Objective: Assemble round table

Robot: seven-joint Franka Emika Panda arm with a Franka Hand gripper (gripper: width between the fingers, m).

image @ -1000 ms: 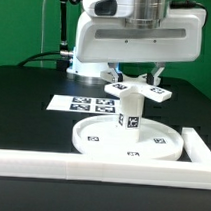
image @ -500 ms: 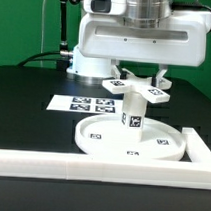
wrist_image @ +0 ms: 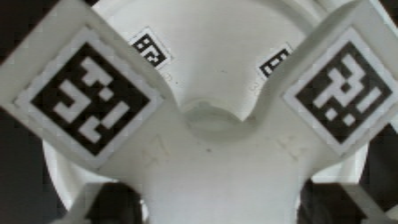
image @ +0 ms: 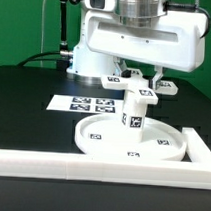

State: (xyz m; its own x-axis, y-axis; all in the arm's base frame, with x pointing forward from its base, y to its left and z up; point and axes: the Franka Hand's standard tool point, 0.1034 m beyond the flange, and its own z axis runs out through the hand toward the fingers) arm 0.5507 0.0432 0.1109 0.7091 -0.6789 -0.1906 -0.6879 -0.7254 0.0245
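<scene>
The round disc (image: 95,139) lies flat on the black table. The short leg (image: 131,117) stands upright at its middle. The cross-shaped base (image: 144,92) sits on top of the leg, its tagged arms spread out. My gripper (image: 142,81) comes down from above and is shut on the base, one finger on each side. In the wrist view the base (wrist_image: 214,110) fills the frame with two tagged arms. The dark fingertips (wrist_image: 111,198) show at either side of its hub, and the gripper (wrist_image: 222,205) clamps it.
The marker board (image: 86,104) lies flat behind the disc on the exterior view's left. A long white rail (image: 80,165) runs along the front edge and turns back at the exterior view's right (image: 198,148). The robot's base stands behind.
My gripper has turned about its vertical axis with the cross-shaped base in it. The base's arms have swung round on top of the leg. The disc has moved slightly to the exterior view's right.
</scene>
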